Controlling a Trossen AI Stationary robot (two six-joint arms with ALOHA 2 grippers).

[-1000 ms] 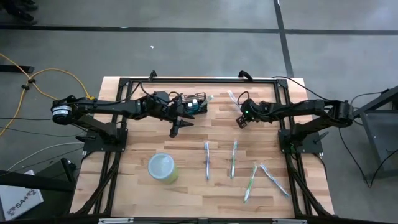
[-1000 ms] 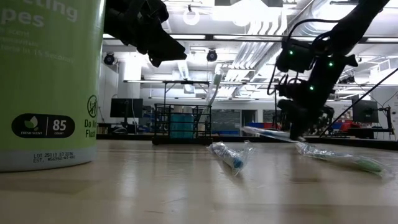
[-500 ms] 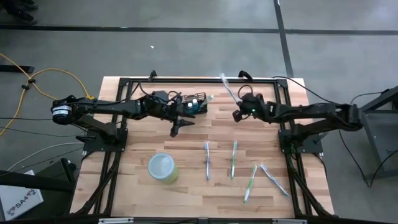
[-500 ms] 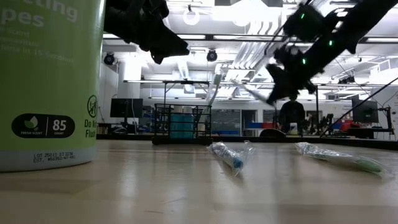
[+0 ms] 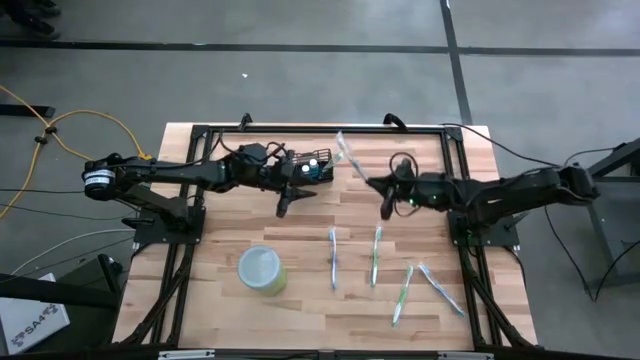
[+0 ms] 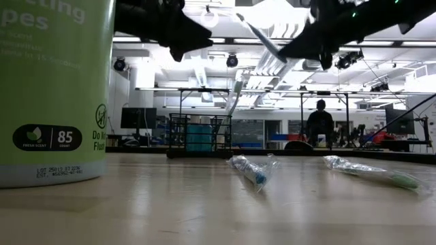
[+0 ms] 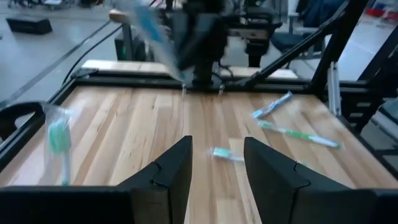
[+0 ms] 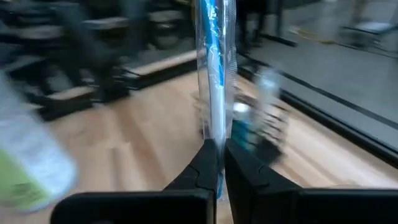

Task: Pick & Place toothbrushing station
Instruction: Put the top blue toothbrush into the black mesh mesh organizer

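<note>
The toothbrushing station (image 5: 313, 168), a small black wire-mesh box, stands near the far edge of the wooden table (image 5: 220, 250), left of centre, with a wrapped toothbrush upright in it. The left gripper (image 5: 283, 205) hovers just beside the station on its near side, its two fingers (image 7: 171, 171) parted and holding nothing. The right gripper (image 5: 372, 183) is raised above the table to the station's right, its fingers pressed together on a wrapped blue toothbrush (image 8: 214, 68) that slants up and away toward the station. Four more wrapped toothbrushes (image 5: 376, 255) lie on the near right of the table, and a round yellow-green wipes tub (image 5: 262, 270) stands near left.
</note>
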